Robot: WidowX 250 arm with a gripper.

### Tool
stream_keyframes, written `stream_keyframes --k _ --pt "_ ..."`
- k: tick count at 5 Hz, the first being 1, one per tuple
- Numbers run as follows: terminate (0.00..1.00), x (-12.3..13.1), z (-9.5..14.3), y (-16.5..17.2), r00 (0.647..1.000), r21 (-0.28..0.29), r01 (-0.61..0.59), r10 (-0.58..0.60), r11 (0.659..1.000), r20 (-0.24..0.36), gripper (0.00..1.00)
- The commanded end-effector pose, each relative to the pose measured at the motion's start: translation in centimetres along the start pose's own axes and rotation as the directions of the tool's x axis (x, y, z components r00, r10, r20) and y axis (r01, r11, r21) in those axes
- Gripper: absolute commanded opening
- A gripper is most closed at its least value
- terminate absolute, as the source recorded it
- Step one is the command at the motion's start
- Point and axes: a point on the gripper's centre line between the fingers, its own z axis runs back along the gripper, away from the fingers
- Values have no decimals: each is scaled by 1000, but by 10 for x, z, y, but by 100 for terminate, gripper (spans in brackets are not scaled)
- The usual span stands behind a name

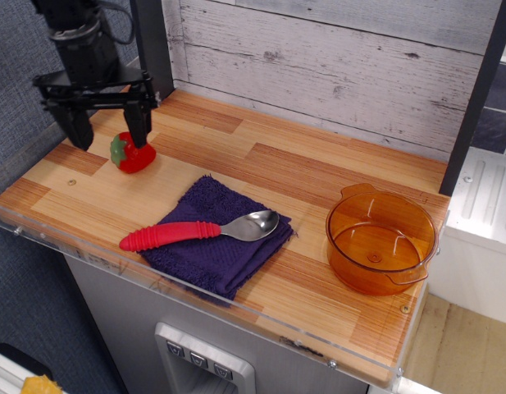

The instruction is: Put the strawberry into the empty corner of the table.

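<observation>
The strawberry [132,153] lies on its side, red with a green leaf cap, on the far-left part of the table [335,176]. It rests beside the short darker brown plank of the empty corner [68,164], near the small screw dot. My gripper [107,134] hangs open just above and behind the strawberry, one black finger on each side, not touching it. Nothing is held.
A purple cloth [220,234] lies at the front middle with a red-handled spoon [195,231] on it. An amber bowl [380,238] stands at the right. A dark post [152,45] and a grey plank wall stand behind. A clear rim runs along the front edge.
</observation>
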Motion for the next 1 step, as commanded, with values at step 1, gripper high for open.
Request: stream_keyframes --k 1 --pt "100 -6 41 -53 964 82 257 -261 963 49 100"
